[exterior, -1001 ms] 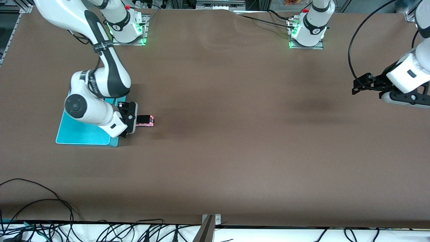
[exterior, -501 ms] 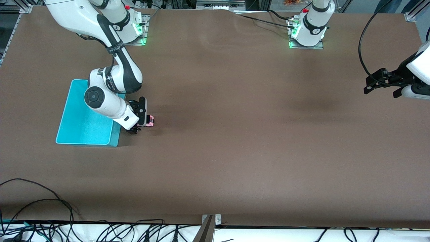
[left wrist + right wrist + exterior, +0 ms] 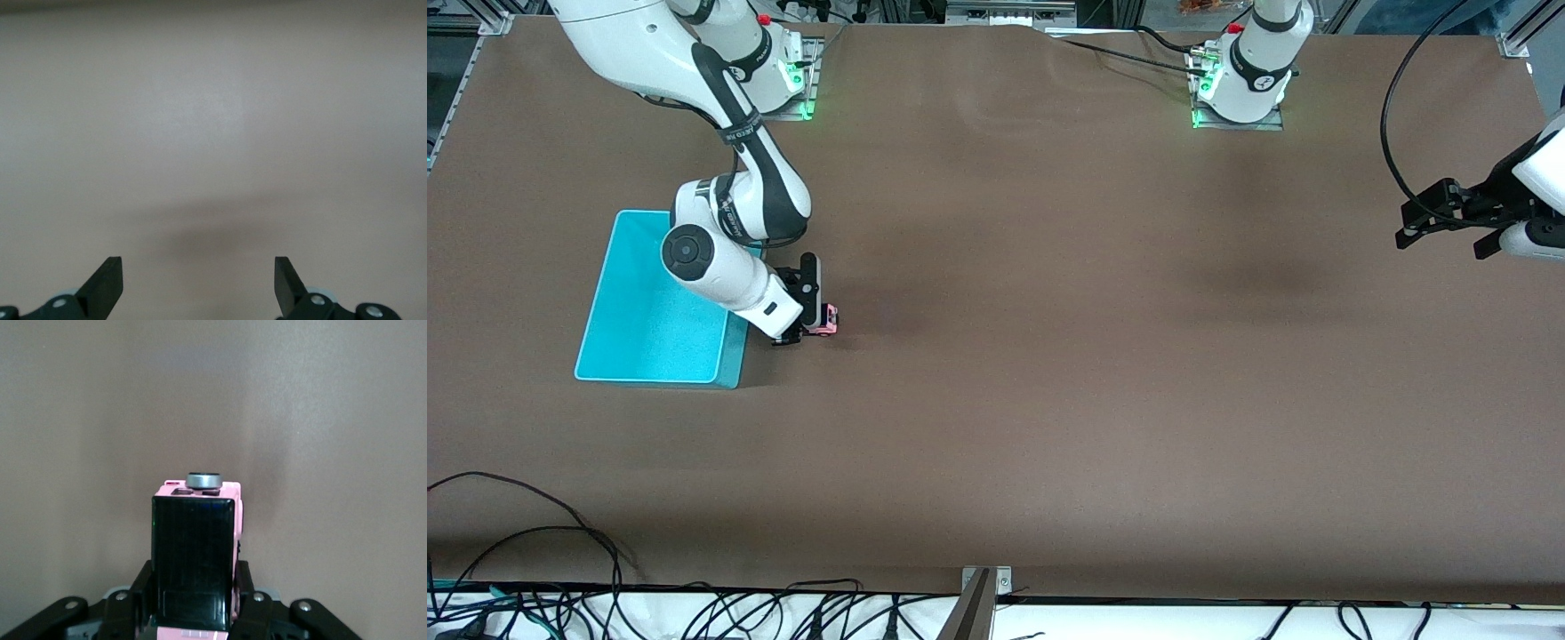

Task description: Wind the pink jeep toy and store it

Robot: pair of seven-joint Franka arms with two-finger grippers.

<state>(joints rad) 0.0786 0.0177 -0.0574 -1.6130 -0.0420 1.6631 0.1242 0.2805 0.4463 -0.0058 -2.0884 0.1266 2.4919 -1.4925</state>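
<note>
Pinching the pink jeep toy (image 3: 195, 553) by its sides, the right end effector (image 3: 811, 322) keeps it low on the worktop (image 3: 1049, 400), probably to drag it for winding. Just beside it stands the turquoise bin (image 3: 605, 356). The left end effector (image 3: 199, 283) waits spread wide over bare worktop.

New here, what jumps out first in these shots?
The right gripper is shut on the pink jeep toy, low at the table beside the turquoise bin at the right arm's end. The left gripper waits open over bare table at the left arm's end.
</note>
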